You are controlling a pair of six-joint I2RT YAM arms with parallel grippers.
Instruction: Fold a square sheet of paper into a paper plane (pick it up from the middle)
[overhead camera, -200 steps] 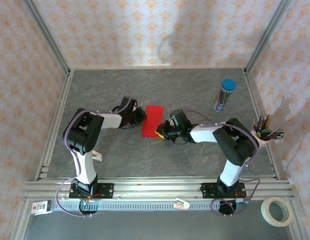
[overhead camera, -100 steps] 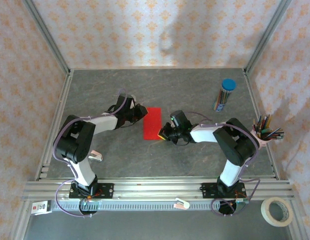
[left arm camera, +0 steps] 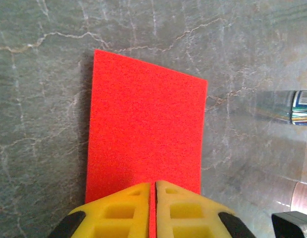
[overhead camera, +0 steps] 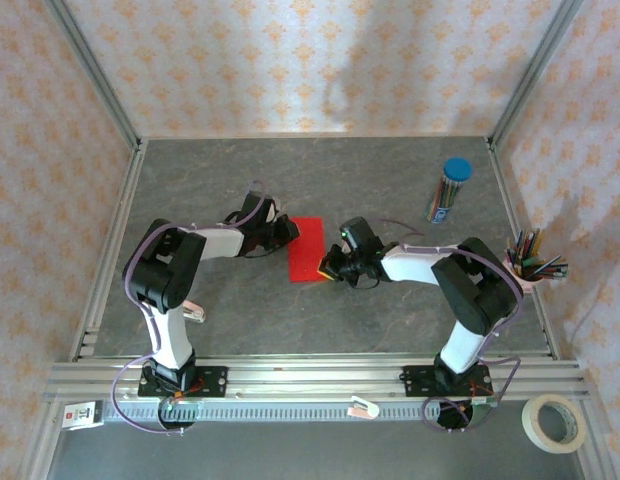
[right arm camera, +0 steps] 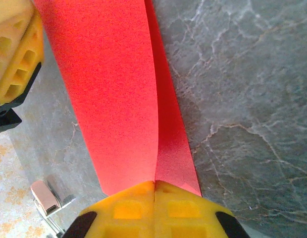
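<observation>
The right jaws have just closed on one edge of the folded red paper; the left jaws are still closing on the opposite edge. Creasing probably comes next.

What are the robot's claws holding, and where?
The folded red paper. The left claw is closing on one edge, the right claw pinches the opposite edge, where two layers meet.

Jaws of the right gripper, slightly apart a second ago, are now closed on the near right edge of the square sheet of paper. Sheet lies slightly lower in the top view. The left arm, elbow swung outward half a second ago, is tucked back in.
</observation>
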